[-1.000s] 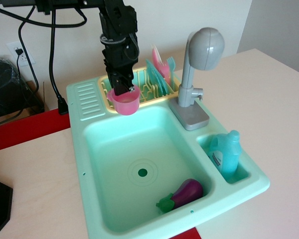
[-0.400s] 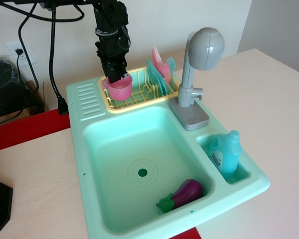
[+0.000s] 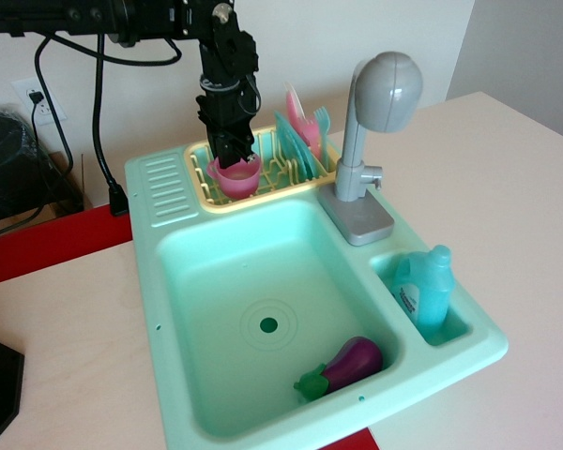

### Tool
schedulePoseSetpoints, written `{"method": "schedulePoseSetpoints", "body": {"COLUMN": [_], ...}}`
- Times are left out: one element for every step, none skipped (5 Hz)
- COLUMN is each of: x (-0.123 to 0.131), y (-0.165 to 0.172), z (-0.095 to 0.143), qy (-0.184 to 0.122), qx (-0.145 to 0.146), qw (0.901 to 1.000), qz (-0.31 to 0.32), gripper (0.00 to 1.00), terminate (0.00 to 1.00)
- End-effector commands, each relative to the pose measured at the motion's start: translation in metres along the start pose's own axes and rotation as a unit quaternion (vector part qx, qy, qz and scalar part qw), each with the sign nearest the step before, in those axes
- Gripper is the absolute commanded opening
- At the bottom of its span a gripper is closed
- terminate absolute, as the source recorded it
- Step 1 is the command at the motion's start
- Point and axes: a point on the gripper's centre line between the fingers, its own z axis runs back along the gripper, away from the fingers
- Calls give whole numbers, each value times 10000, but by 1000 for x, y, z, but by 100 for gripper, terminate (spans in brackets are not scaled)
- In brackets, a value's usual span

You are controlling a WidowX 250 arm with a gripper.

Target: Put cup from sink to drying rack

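The pink cup (image 3: pixel 237 177) sits upright inside the left part of the pale yellow drying rack (image 3: pixel 291 181) at the back of the mint-green sink (image 3: pixel 169 281). My black gripper (image 3: pixel 233 157) reaches straight down into the cup's mouth, its fingers at the cup's rim. The fingertips are hidden by the cup, so I cannot tell whether they still clamp the rim. The basin holds no cup.
Teal and pink plates (image 3: pixel 298 131) stand in the rack's right half. A grey faucet (image 3: pixel 375 131) stands right of the rack. A purple eggplant (image 3: pixel 345 366) lies in the basin's front right. A blue bottle (image 3: pixel 425 289) stands in the side compartment.
The gripper carried the cup from above the basin's back edge up and back over the rack, then lowered it into the rack's left part.
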Motion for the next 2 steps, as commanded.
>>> {"method": "schedulePoseSetpoints", "body": {"x": [10,9], "y": [0,-4], "z": [14,15], "qy": [-243,-226], "qx": [-50,-64], "qw": [9995,9996], "qz": [201,170], "gripper": [100,100], "terminate": [0,100]}}
